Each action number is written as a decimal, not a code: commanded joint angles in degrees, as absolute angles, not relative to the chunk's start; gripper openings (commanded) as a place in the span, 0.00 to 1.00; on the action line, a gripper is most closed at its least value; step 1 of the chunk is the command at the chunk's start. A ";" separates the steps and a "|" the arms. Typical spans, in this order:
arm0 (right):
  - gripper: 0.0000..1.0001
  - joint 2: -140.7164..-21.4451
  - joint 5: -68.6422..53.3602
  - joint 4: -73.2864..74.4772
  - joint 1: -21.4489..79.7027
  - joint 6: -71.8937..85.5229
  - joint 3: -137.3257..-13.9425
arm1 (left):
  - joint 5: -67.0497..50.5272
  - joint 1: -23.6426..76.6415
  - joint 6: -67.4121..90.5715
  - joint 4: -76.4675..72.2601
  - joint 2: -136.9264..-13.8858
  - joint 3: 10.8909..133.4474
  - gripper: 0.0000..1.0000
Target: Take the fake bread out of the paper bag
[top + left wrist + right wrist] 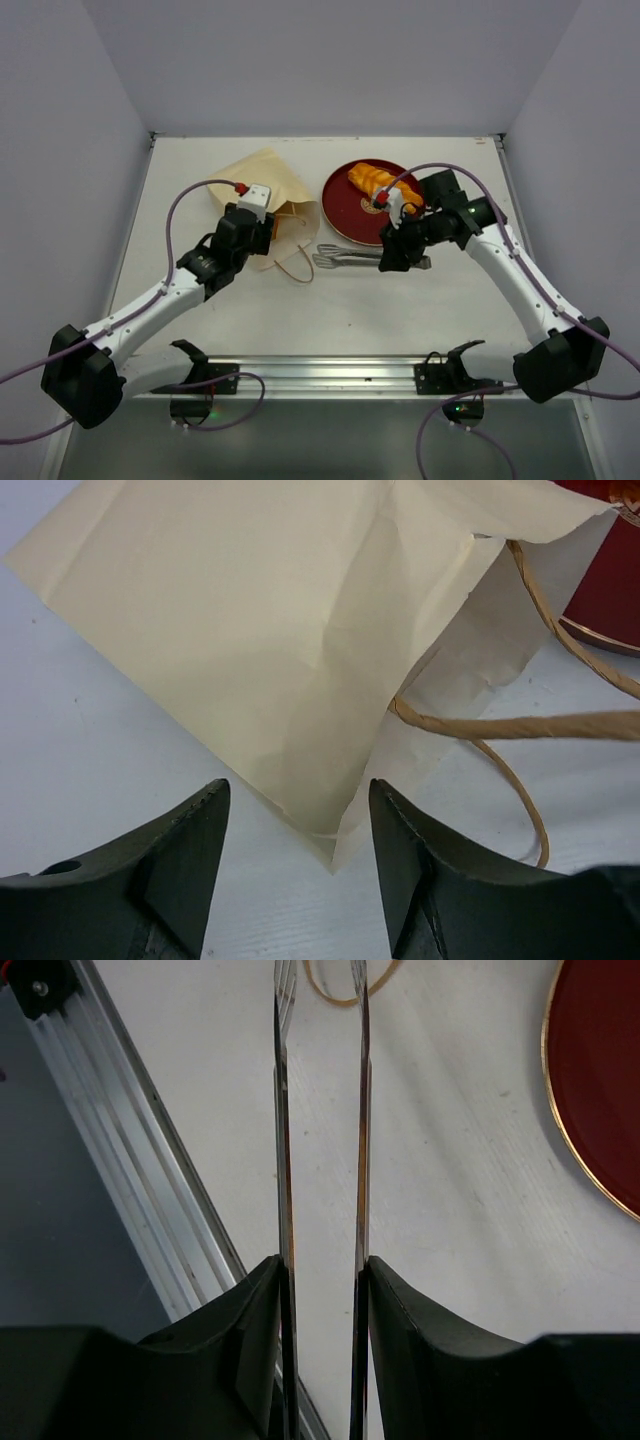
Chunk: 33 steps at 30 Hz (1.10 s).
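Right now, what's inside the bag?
Something orange is visible inside. The bag lies on its side; something orange shows at the mouth, the upper wall hides the rest. One orange bread is on the plate.

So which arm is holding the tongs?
The right one. The right end effector is clamped on the tongs; the left end effector stands open by the bag, gripping nothing.
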<state>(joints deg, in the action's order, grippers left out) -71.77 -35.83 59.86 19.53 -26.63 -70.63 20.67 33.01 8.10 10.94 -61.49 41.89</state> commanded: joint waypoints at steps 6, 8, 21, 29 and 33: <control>0.38 -78.92 -38.76 47.03 26.98 -8.82 -70.84 | 30.67 34.45 8.09 3.44 -66.27 45.09 0.53; 0.36 -80.15 -36.75 43.51 27.51 -5.11 -70.58 | 31.38 34.45 7.74 2.38 -66.62 45.09 0.47; 0.39 -83.94 -30.06 22.42 32.87 11.95 -65.22 | 27.69 34.28 5.98 -1.67 -68.12 47.37 0.00; 0.41 -81.30 -29.09 12.93 32.87 20.55 -64.25 | 24.43 34.28 8.00 2.37 -64.25 48.34 0.00; 0.41 -79.89 -26.03 12.73 33.40 18.56 -65.38 | 24.61 34.19 8.52 3.08 -64.07 48.69 0.00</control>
<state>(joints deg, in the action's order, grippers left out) -83.24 -28.99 17.65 32.91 17.76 -64.14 24.97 34.20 6.96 4.86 -65.67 45.56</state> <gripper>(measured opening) 0.417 0.007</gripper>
